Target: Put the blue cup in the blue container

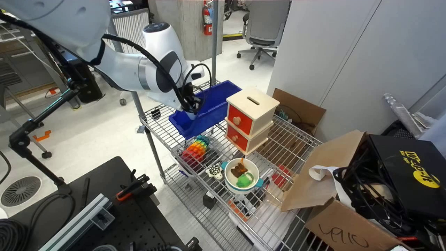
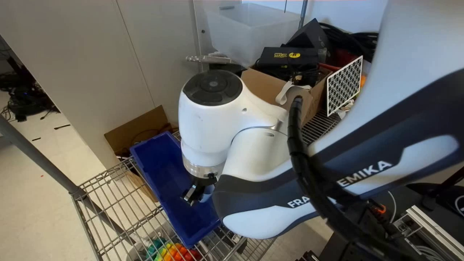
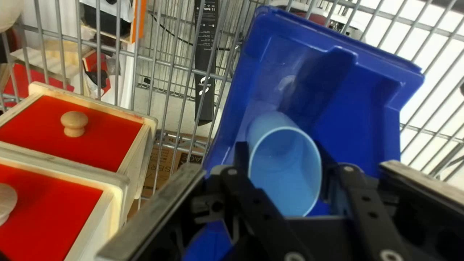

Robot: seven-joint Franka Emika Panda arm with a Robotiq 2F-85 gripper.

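- Gripper (image 3: 282,158) clamped on the blue cup (image 3: 285,170), its black fingers (image 3: 241,159) pressed to opposite sides of it, as the wrist view shows.
- Wire shelf (image 1: 217,144): beneath the gripper, showing past both sides of it in the wrist view.
- Robot arm (image 2: 261,197): bearing the gripper at its end, white with dark panels; in an exterior view it hides part of the gripper.
- Cardboard box (image 1: 331,223): well apart from the gripper, flaps raised, with a black case (image 1: 404,167) with yellow lettering in it.
- Blue container (image 1: 209,120): directly below the gripper in both exterior views, deep blue, rectangular, standing on the wire shelf.
- Wooden drawer box (image 1: 256,118): near the gripper, to its left in the wrist view, red-fronted with round knobs (image 1: 237,121); a strip of wire shelf shows between it and the blue container.
- White bowl (image 1: 253,167): farther from the gripper than the wooden drawer box, holding a brown item (image 1: 238,170) and a green item (image 1: 244,180).
- Blue cup: between the gripper's fingers and over the blue container, light blue, its mouth toward the viewer in the wrist view; whether its base touches the container floor, I cannot tell.
- Spotted toy (image 1: 214,172), black and white: just beside the white bowl, well apart from the gripper.
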